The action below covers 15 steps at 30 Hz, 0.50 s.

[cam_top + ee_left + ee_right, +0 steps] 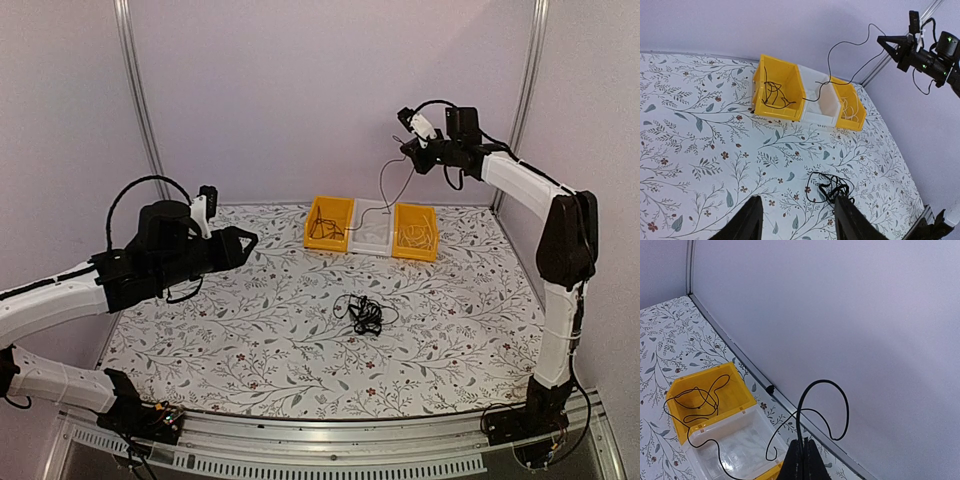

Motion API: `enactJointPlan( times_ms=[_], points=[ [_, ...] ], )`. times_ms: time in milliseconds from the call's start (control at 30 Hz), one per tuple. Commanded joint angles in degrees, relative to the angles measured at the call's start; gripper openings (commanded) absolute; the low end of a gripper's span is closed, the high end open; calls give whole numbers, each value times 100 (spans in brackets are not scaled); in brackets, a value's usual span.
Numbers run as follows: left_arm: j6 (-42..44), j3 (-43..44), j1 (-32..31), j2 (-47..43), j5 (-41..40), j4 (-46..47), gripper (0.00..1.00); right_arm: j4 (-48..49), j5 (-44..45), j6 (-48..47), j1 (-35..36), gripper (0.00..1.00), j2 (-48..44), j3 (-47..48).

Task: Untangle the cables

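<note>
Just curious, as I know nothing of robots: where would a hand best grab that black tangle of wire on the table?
Probably the thin loop sticking out of the tangle toward the left arm, taken from straight above. The tangle lies flat on the table, and that loop stands clear of the dense middle.

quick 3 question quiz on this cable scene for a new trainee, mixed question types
1. True or false: the right gripper, raised high, is shut on a thin black cable.
2. Multiple choice: the tangled clump lies
A) in a yellow bin
B) on the table, nearer than the bins
C) between the fingers of an arm
3. Fill in: the left gripper hovers over the table with its jaws ___ and nothing between them.

Key: 1 true; 2 B; 3 open
</note>
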Motion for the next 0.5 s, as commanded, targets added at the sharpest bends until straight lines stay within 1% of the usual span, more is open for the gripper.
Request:
enactJointPlan(
  times_ms=[0, 267, 467],
  points=[
    [-40, -62, 75, 65, -29, 1, 52, 147, 63, -60, -25, 0, -245, 162],
    [-28, -32, 68, 126, 24, 5, 52, 126, 192, -130, -71, 0, -179, 135],
    [-60, -86, 72, 106, -5, 4, 52, 139, 232, -200, -376, 0, -197, 106]
  ],
)
